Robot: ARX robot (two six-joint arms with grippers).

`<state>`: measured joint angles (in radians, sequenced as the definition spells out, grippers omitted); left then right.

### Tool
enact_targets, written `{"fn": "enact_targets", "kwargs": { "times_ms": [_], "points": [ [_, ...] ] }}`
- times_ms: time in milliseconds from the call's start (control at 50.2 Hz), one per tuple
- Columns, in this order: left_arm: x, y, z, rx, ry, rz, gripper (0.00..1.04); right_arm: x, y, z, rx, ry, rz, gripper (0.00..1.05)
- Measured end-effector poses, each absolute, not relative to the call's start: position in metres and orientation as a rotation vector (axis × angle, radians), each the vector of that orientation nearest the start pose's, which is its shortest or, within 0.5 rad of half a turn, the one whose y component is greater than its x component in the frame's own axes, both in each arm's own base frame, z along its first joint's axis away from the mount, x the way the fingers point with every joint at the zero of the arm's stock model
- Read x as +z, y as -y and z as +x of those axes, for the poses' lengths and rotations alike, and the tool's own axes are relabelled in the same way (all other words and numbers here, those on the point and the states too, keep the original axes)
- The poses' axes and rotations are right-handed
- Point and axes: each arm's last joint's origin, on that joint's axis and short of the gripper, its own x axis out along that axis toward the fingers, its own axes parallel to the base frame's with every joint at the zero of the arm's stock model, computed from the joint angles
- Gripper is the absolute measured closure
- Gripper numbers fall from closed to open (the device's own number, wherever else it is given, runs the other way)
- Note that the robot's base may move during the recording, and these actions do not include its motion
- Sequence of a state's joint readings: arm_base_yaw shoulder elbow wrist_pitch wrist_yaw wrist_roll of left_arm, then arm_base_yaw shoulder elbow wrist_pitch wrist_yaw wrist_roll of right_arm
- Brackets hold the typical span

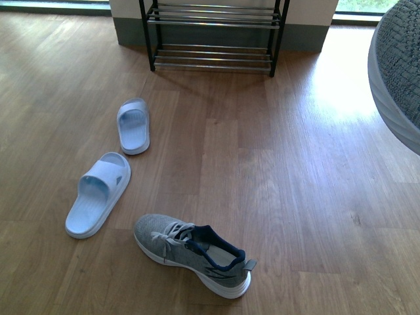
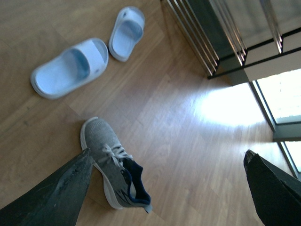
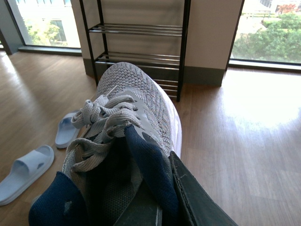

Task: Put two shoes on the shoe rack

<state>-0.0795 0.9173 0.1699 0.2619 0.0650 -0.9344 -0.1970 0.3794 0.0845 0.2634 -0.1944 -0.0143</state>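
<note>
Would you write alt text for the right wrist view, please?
A grey knit sneaker fills the view, held at its navy collar by the right gripper, toe toward a black shoe rack; two pale blue slides lie on the floor.

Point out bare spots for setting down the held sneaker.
Free: both visible shoe rack shelves, and the wide floor right of the far slide, near slide and grey sneaker. Crowded: front left, where those three cluster.

shoe rack (image 1: 213, 23) top out of frame
</note>
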Motion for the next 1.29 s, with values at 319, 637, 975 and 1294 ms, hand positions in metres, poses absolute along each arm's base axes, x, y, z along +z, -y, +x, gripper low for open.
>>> {"fn": "enact_targets", "kwargs": {
  "times_ms": [319, 637, 975, 1294],
  "points": [
    [0.085, 0.044, 0.236, 0.114, -0.856, -0.901, 0.09, 0.184, 0.019, 0.121, -0.002, -0.031, -0.008, 1.03],
    [0.026, 0.062, 0.307, 0.154, -1.039, -0.89, 0.09, 0.184, 0.019, 0.121, -0.002, -0.031, -0.008, 1.03],
    [-0.03, 0.105, 0.354, 0.125, -1.212, -1.042, 0.09, 0.184, 0.019, 0.121, -0.002, -0.031, -0.008, 1.03],
    [-0.071, 0.126, 0.347, 0.148, -1.35, -1.067, 0.09, 0.184, 0.019, 0.121, -0.002, -0.031, -0.008, 1.03]
  ]
}}
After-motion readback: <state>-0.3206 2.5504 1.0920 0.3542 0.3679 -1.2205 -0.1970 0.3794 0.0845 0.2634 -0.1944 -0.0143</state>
